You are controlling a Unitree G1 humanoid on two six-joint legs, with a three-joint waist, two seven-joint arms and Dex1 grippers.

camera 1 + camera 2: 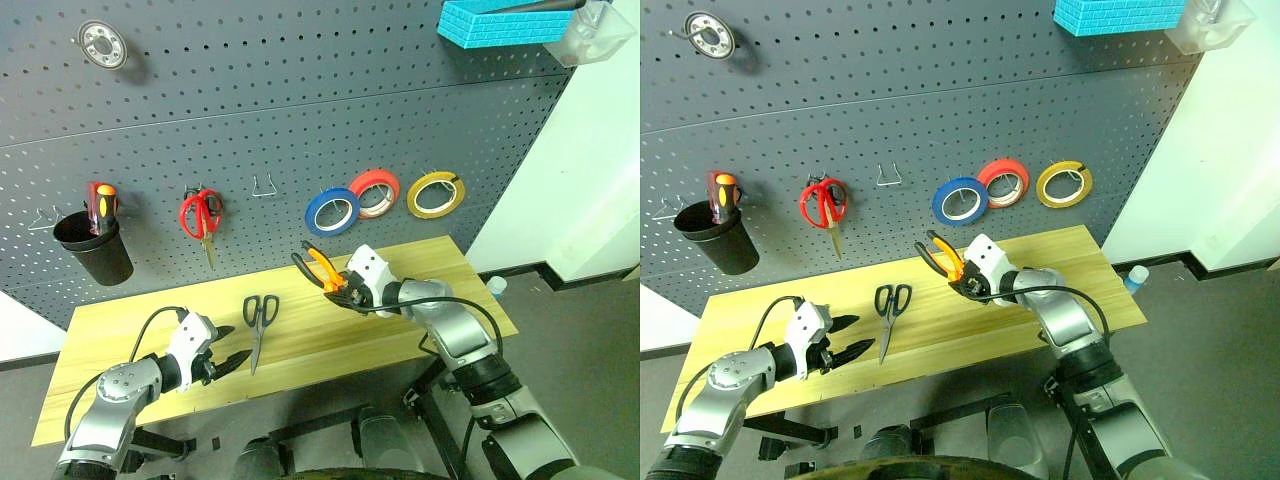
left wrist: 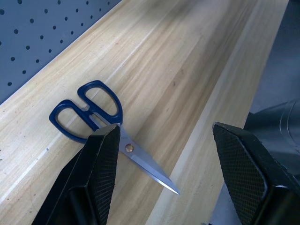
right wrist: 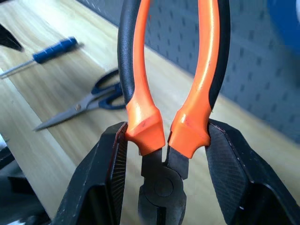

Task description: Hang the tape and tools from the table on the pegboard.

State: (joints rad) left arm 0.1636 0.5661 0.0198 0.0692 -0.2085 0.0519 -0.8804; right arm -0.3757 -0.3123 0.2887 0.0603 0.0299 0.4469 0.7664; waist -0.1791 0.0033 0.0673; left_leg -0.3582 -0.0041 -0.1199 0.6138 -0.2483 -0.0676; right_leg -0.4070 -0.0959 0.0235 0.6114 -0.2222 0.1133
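Orange-and-black pliers (image 1: 318,266) sit pinched in your right claw (image 1: 345,292), its two fingers pressed on the handles just above the dark head, handles pointing up toward the pegboard (image 1: 300,130). The claw holds them above the light wood surface (image 1: 420,265), right of centre and below the blue roll (image 1: 332,211).

Your left claw (image 1: 232,362) is spread with nothing between its fingers, low over the near left part of the surface. The dark-handled scissors (image 1: 258,322) lie flat just to its right and a little farther back, handles toward the pegboard, blade tips pointing to the near edge. In the right wrist view the blue-handled screwdriver (image 3: 49,50) lies on the surface beyond the scissors.

The yellow tape (image 1: 436,194) already hangs on the pegboard, right of the red roll (image 1: 374,192). Red-handled scissors (image 1: 201,216) hang farther left.
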